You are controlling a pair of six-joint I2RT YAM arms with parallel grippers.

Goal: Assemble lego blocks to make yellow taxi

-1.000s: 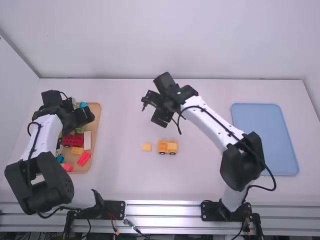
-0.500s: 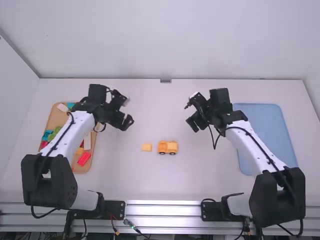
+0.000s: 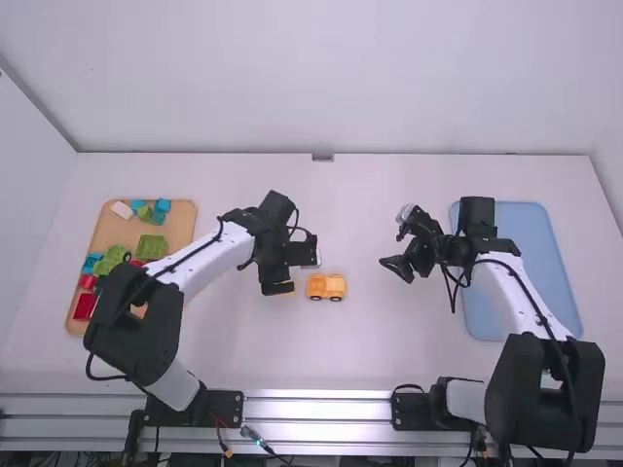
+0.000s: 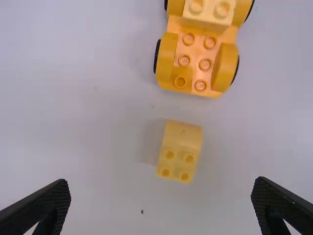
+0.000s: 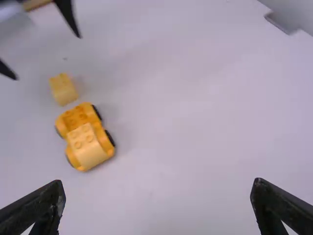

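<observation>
Near the table's middle, my left gripper (image 3: 284, 282) is over the loose yellow block, mostly covering it. In the left wrist view that gripper (image 4: 161, 203) stands open, and the yellow block (image 4: 180, 151) lies on the table beyond its fingers. The orange-yellow wheeled car (image 3: 326, 286), with one lighter yellow block (image 4: 210, 9) on top, stands upright beside it, a small gap apart. My right gripper (image 3: 398, 250) is up and to the right of the car. Seen from the right wrist, that gripper (image 5: 159, 203) is open and holds nothing; the car (image 5: 84, 136) is farther off.
A wooden tray (image 3: 181, 216) with several green, blue, red and white blocks lies at the left. A blue tray (image 3: 531, 263) lies at the right, partly behind the right arm. The back wall (image 3: 321, 78) rises at the table's far edge.
My left gripper has gone from the wooden tray to above the loose yellow block. The right gripper has drawn back from the middle to the right. Block and car have stayed put.
</observation>
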